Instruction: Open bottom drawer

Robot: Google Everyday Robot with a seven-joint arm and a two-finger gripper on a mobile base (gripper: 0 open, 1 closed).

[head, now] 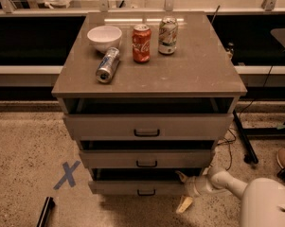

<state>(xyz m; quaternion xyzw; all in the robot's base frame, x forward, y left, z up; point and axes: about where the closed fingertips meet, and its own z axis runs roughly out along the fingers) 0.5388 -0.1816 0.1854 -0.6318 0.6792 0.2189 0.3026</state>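
Observation:
The bottom drawer [132, 187] is the lowest of three grey-beige fronts on the cabinet, with a small black centre handle [146, 192]. Its front stands out from the cabinet with a dark gap above it. My gripper [182, 190] reaches in from the lower right on a white arm [227, 182]. It sits at the drawer front's right end. One finger [182, 176] points up at the drawer's top edge, the other finger [183, 205] hangs below the front near the floor.
The top drawer [146, 125] and middle drawer [146, 158] also stand partly out. On the cabinet top are a white bowl [104, 37], a lying can [107, 65], a red can [141, 43] and a green-white can [167, 29]. A blue tape X [66, 174] marks the floor at left.

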